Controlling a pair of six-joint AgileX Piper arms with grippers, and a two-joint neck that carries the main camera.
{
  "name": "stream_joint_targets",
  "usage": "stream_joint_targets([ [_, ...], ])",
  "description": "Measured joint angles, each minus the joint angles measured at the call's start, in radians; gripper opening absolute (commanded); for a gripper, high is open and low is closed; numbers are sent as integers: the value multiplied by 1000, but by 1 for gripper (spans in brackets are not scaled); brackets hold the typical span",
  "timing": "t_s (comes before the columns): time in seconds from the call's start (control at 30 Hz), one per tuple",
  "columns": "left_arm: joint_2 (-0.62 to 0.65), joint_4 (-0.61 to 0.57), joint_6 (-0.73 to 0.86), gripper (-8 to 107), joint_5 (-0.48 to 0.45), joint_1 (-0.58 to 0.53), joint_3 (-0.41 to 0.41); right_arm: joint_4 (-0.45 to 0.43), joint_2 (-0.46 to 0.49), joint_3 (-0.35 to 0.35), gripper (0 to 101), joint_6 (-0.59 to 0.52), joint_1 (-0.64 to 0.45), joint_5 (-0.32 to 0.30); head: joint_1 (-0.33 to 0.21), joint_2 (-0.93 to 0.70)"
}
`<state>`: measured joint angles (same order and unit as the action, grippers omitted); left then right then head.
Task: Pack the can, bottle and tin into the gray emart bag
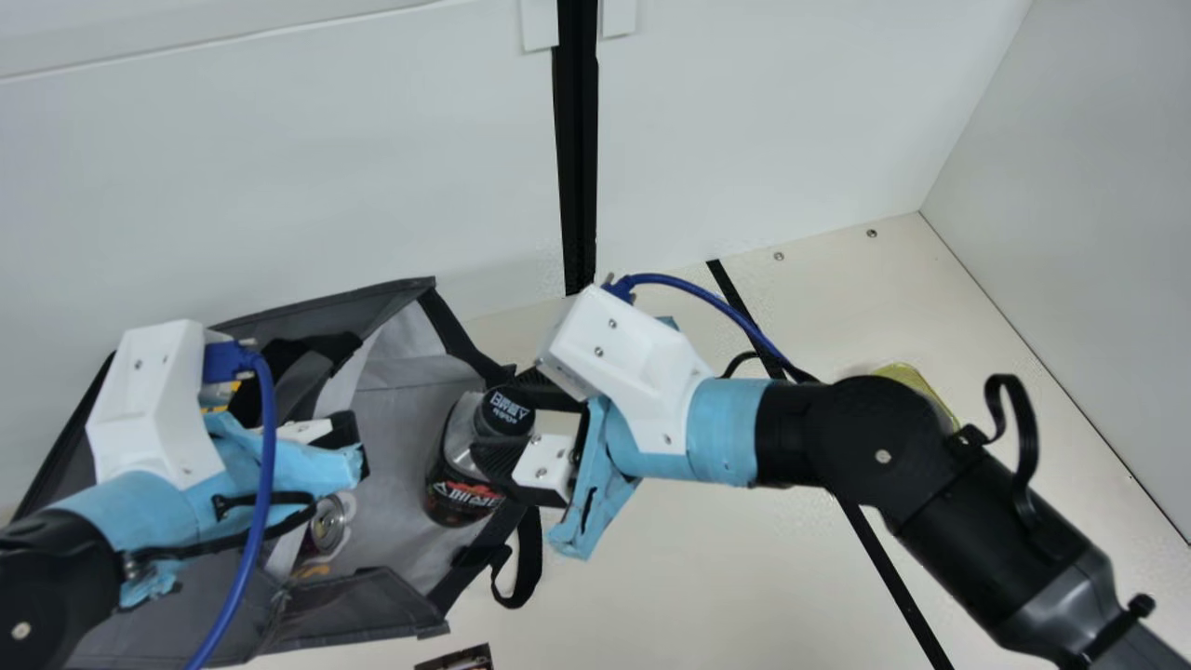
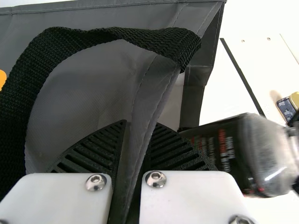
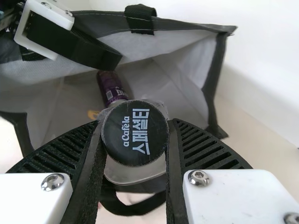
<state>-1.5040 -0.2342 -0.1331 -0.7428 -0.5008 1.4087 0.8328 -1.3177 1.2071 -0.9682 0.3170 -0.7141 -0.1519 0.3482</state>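
In right wrist view, the cap (image 3: 135,156) read "a Café la" toward 9 o'clock, "스페셜티" toward 3; in main view, the bottle (image 1: 461,498) showed "스페셜".

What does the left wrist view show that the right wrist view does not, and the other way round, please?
Left wrist view: the tin with its gold lid, out on the table, and the black strip running along it.

Right wrist view: the purple can inside the bag, and the flat top of the bottle's black cap between the right gripper's fingers.

Both: the gray bag and its black handle webbing, the bottle, and the left gripper.
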Motion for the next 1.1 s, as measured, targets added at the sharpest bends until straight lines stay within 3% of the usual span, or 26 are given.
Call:
stream_joint_targets([
  [0.47, 0, 0, 0, 10, 0, 0, 0, 95, -69, -6, 0, -50, 58, 75, 0, -2],
  [1.1, 0, 0, 0, 10, 0, 0, 0, 273, -212, 2, 0, -235, 84, 136, 0, 0],
])
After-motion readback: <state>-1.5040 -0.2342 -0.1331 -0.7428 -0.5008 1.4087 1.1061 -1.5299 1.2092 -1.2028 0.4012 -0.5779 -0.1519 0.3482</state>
